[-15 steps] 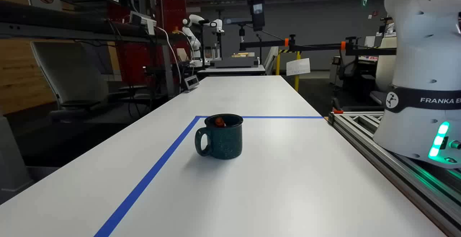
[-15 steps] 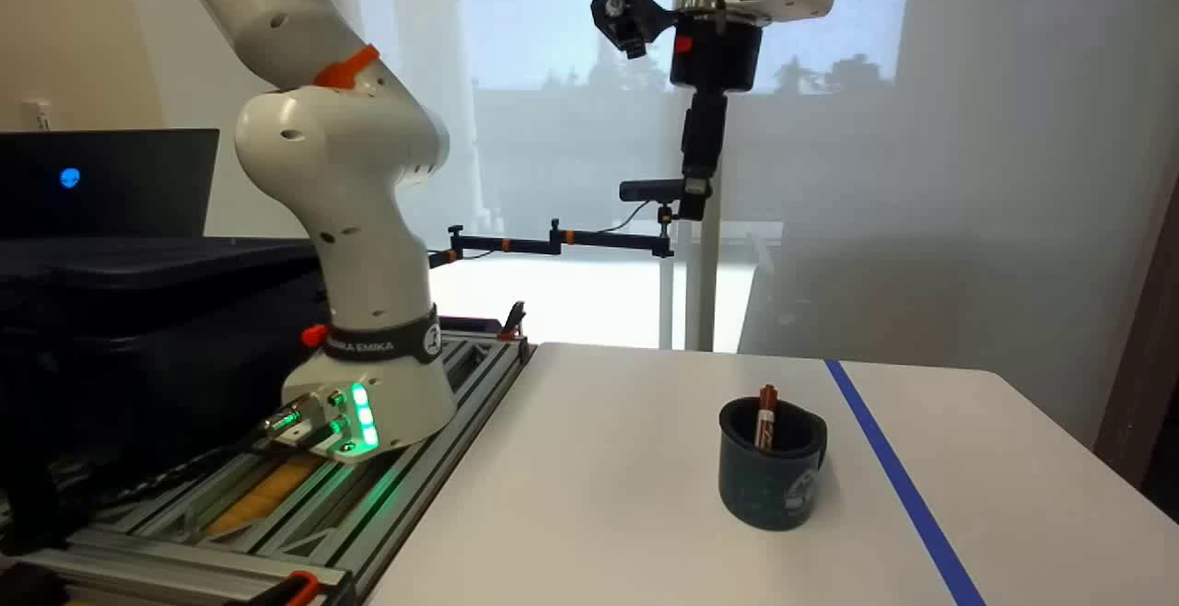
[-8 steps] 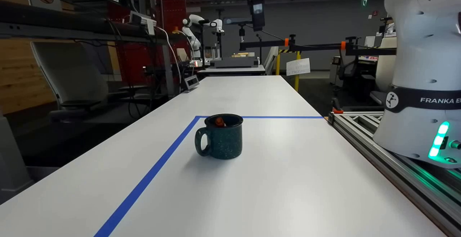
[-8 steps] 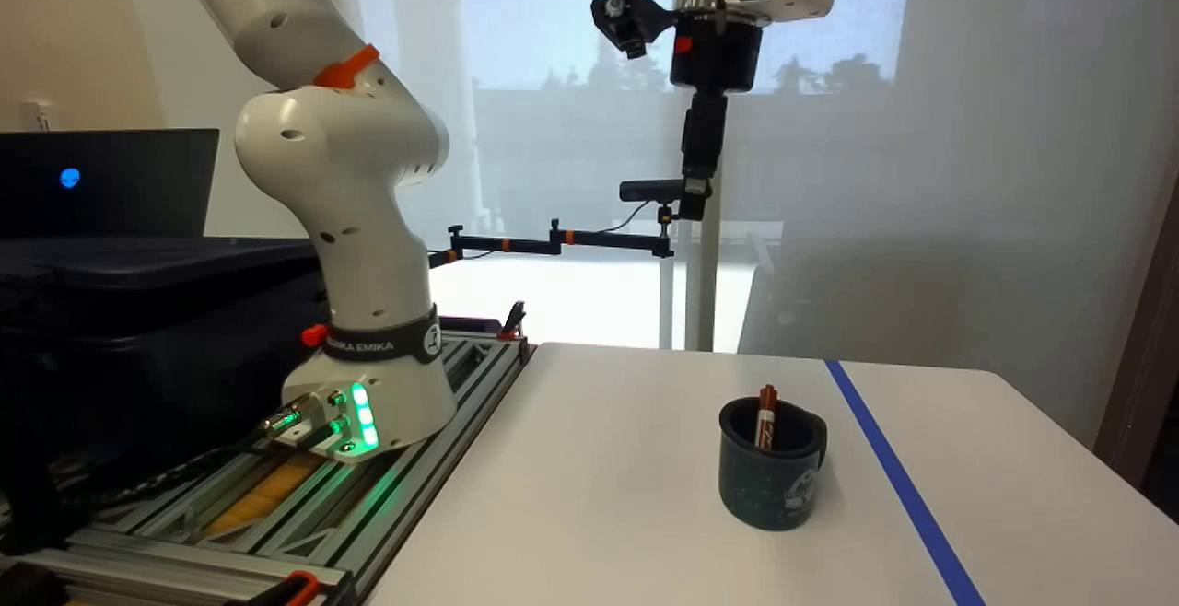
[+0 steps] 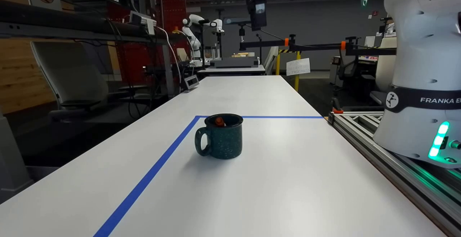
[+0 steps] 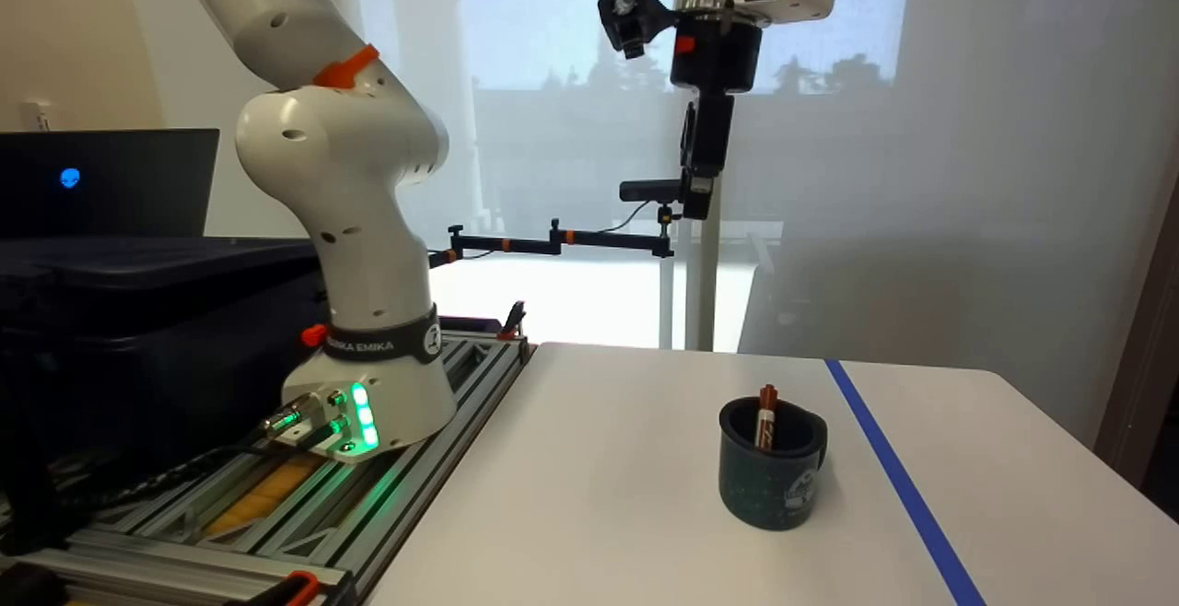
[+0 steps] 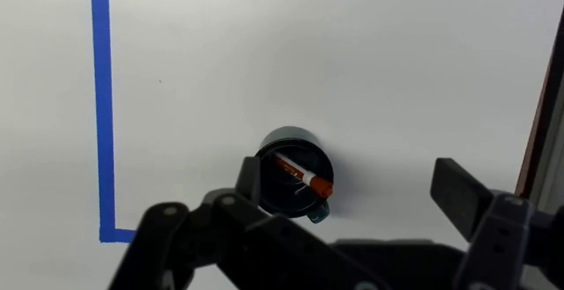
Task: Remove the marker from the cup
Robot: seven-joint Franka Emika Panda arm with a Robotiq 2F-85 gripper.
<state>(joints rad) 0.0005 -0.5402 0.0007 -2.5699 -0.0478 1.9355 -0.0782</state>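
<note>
The cup, a dark teal-green mug, stands upright on the white table in both exterior views and in the wrist view. The marker, orange-red with a white band, leans inside the cup in the wrist view. Its capped end sticks up at the rim in both exterior views; its lower end is in the dark cup. My gripper is open and empty, with its jaws wide apart. It hangs high above the table, well above the cup, in an exterior view.
Blue tape marks a line and a corner on the table beside the cup. The arm's base stands on a metal rail frame along the table edge. A camera on a jointed black arm stands behind the table.
My gripper has turned slightly, and its fingers and the wrist camera have shifted a little to the right in the exterior views. The cup and the marker have not moved.
</note>
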